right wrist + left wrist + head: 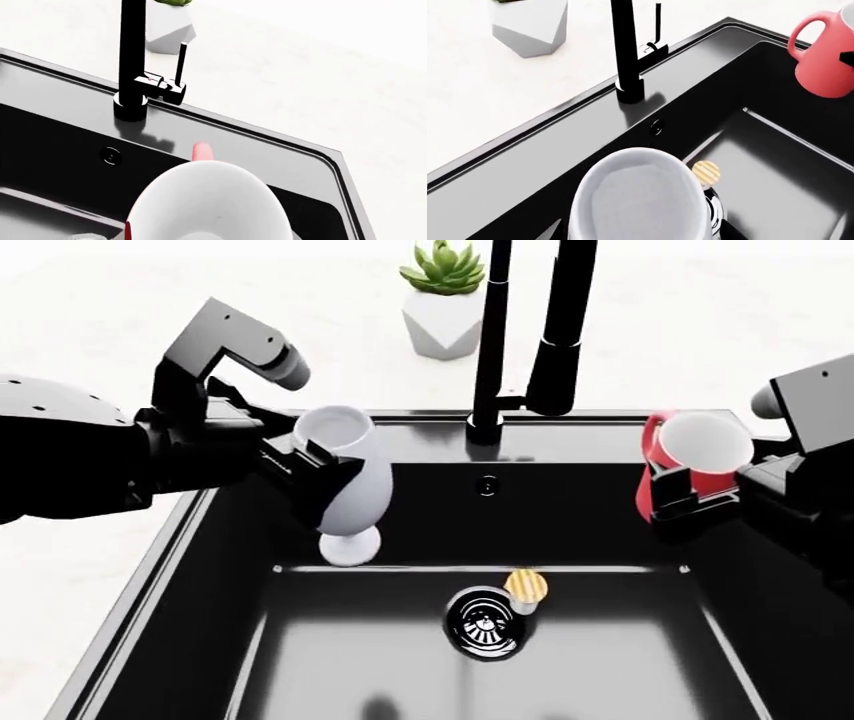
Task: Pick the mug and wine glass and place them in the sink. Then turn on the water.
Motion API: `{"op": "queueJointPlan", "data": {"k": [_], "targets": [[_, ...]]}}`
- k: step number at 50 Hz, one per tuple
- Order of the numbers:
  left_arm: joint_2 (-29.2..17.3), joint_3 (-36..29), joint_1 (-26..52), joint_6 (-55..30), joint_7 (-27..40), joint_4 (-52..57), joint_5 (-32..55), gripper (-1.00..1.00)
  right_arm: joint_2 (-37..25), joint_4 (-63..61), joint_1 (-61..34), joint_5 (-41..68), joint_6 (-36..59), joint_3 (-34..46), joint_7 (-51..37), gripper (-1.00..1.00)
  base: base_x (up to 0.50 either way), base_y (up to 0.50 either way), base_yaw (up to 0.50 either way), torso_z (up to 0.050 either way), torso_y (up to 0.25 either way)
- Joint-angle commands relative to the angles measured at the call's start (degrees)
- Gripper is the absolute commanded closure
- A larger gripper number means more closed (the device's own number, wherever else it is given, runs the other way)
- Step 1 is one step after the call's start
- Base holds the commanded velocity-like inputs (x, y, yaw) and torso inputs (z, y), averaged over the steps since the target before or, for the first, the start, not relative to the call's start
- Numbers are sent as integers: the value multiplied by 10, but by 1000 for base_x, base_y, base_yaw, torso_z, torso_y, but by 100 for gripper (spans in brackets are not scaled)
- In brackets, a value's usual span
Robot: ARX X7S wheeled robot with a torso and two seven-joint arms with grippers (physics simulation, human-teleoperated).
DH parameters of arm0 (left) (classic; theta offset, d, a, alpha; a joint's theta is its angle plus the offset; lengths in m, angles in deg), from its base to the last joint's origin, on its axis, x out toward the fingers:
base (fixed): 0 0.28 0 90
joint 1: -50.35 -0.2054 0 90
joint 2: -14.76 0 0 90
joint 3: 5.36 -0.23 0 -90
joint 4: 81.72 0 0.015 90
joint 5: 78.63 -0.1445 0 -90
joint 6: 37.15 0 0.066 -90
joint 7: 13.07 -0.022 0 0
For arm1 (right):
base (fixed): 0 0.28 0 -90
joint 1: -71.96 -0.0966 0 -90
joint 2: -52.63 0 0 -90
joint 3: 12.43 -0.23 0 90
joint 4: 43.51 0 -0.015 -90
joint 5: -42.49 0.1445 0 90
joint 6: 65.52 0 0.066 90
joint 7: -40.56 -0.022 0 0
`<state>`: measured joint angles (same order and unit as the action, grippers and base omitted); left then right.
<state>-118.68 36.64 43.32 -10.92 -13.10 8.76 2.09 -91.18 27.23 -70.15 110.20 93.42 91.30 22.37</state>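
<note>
The wine glass (350, 480) hangs upright over the left side of the sink (200, 570), clamped at its bowl in the left gripper (310, 472), its foot clear of the basin floor. The mug (687, 465) is held above the sink's right edge, clamped in the right gripper (694, 502), near the faucet (491, 350) at the back rim.

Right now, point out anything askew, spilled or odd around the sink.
Nothing is spilled or damaged. The wine glass, in the left gripper, and the mug, in the right gripper, hang over the sink. The one oddity is a small yellow ridged object beside the drain; I cannot tell what it is.
</note>
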Motion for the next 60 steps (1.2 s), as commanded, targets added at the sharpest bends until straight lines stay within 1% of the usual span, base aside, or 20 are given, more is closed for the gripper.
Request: {"op": "queueJointPlan", "data": {"k": [1,31,50,60], "targets": [[9,-6,-20,20,1,-14,-15,100,-4,-4,3,-10,-2,-4,4,100,0,0,0,0,0],[57,-32,-62,70,-20,-71,-60,100,-17,-10,29,2,-16,-18,-4,100,0,0,0,0,1],[90,-58,-87,101,-45,-117,-98,100,-11,-2,21,-4,-17,-6,-2,100,0,0,0,1,1],[100,-70,-103,116,-57,-134,-113,100,-10,2,24,-10,-22,-1,1,100,0,0,0,0,1]]}}
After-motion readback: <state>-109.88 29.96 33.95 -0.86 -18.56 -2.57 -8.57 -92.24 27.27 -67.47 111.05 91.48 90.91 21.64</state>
